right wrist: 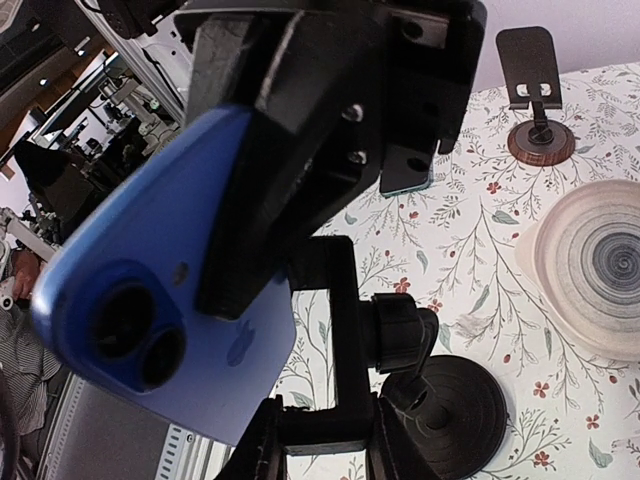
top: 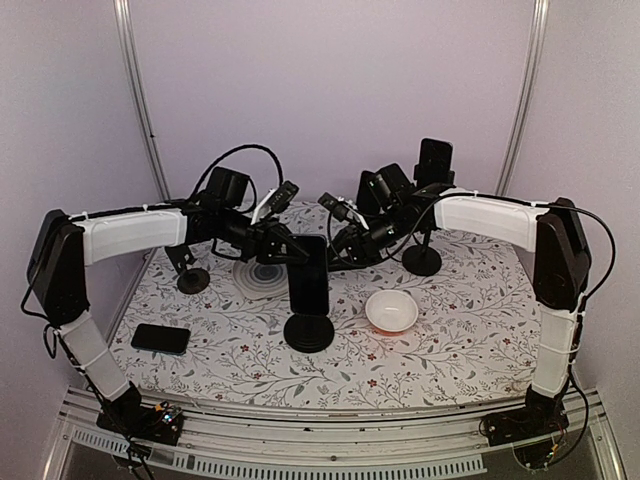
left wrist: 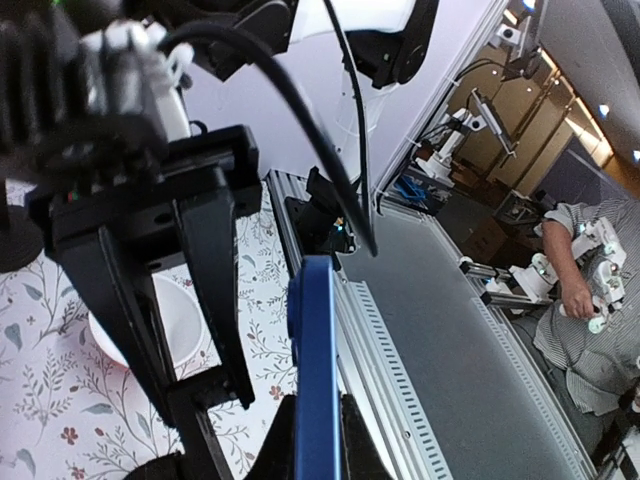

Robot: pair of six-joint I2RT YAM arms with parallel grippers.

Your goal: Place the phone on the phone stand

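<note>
My left gripper [top: 298,256] is pinching the blue phone [right wrist: 110,240]. Its fingers are squeezed onto the phone's two flat sides. One black finger lies across the back, next to the two round camera eyes. The phone is up on its end, a bit tilted, in the middle of the table [top: 455,335]. It is right over the black phone stand [right wrist: 455,405], and its back is close against the stand's upright holder. I cannot tell if its bottom edge is resting in the holder's little lip.

My right gripper [right wrist: 322,452] comes in from the other side, behind the phone. Its fingers are closed on the bottom bar of the stand's holder, one on each side. The stand's round foot is flat on the table, under the phone.

A white bowl [top: 391,311] is just beside the stand's foot, on my right. A round plate [top: 250,281] with grey rings is behind the stand, on my left, partly hidden by my left arm. A second phone [top: 160,339], black, lies flat near the front left corner, well apart from the stand.

Three more stands are here, one partly hidden behind my right arm. The left stand [top: 192,280] is near the plate. The back stand [top: 422,258] is at the far right, with a dark phone [top: 434,160] up on it. The table has a cloth with little flowers and leaves on it.
</note>
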